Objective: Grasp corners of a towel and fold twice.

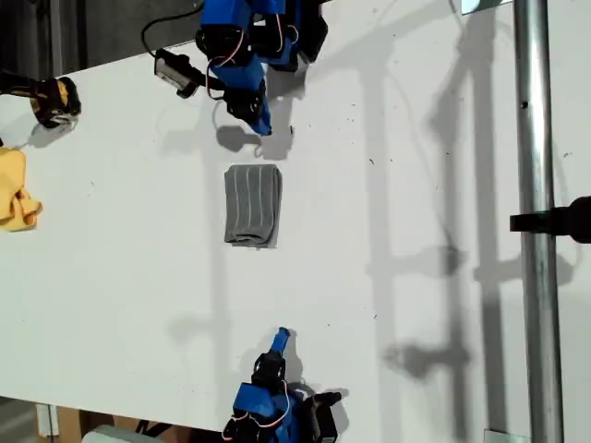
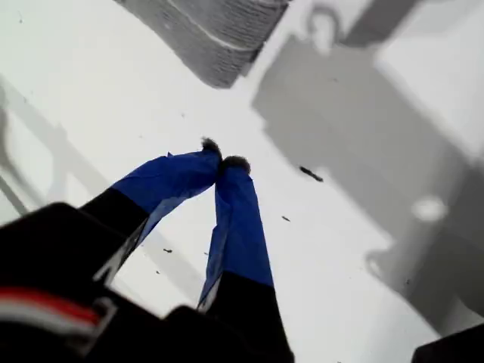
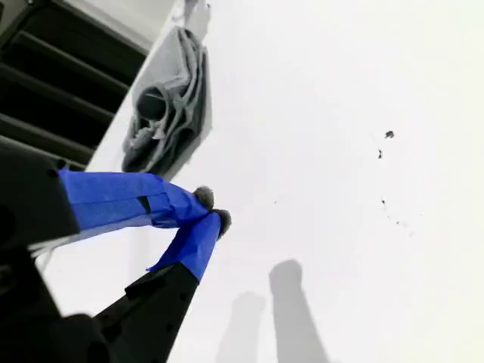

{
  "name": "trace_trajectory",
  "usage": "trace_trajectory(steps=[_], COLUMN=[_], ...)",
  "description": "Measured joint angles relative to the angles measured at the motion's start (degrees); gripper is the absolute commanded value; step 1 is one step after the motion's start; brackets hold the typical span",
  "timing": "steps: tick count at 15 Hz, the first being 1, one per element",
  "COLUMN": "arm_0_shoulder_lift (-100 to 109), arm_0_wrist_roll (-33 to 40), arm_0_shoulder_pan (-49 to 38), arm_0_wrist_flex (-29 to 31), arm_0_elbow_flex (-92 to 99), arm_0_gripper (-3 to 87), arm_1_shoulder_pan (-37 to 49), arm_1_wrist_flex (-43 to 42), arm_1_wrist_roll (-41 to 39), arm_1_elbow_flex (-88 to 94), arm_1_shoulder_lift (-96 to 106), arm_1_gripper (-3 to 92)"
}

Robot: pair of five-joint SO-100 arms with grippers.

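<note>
The towel (image 1: 252, 203), grey with fine pale stripes, lies folded into a narrow rectangle in the middle of the white table (image 1: 111, 277). My first gripper (image 1: 266, 127) is at the exterior view's top, a short way from the towel's upper end, and is shut on nothing. In the first wrist view its tips (image 2: 224, 160) meet, with the towel (image 2: 219, 34) just ahead. My second gripper (image 1: 283, 334) is near the exterior view's bottom, well apart from the towel's lower end. It is shut and empty (image 3: 212, 212), and the towel's layered end (image 3: 166, 106) shows beyond it.
A yellow cloth (image 1: 14, 198) lies at the exterior view's left edge, with a black-and-yellow object (image 1: 51, 100) above it. A metal pole (image 1: 536, 221) with a black clamp (image 1: 563, 220) runs down the exterior view's right side. Arm shadows (image 2: 355, 113) fall beside the first gripper.
</note>
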Motion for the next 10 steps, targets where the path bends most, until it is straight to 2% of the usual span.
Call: trace_trajectory(steps=[2, 3, 8, 9, 10], arm_0_shoulder_lift=[0.0, 0.0, 0.0, 0.0, 0.0], arm_0_wrist_roll=[-0.1, 0.4, -3.4, -1.8, 3.3], arm_0_shoulder_pan=[0.0, 0.2, 1.3, 1.4, 1.1], arm_0_wrist_flex=[-0.3, 0.1, 8.3, 8.6, 8.7], arm_0_elbow_flex=[0.5, 0.9, 1.5, 1.5, 1.5], arm_0_gripper=[-1.5, -1.5, -1.4, -1.4, -1.4], arm_1_shoulder_pan=[-1.3, -1.1, -4.0, -5.7, -6.1], arm_1_wrist_flex=[6.0, 9.3, 10.7, 10.7, 11.1], arm_1_wrist_roll=[4.3, 4.6, 3.6, 3.4, 2.5], arm_1_elbow_flex=[9.8, 12.9, 15.6, 15.6, 15.6], arm_1_shoulder_lift=[17.3, 25.0, 29.6, 29.6, 29.6], arm_1_gripper=[-0.1, 2.9, 8.6, 8.6, 8.6])
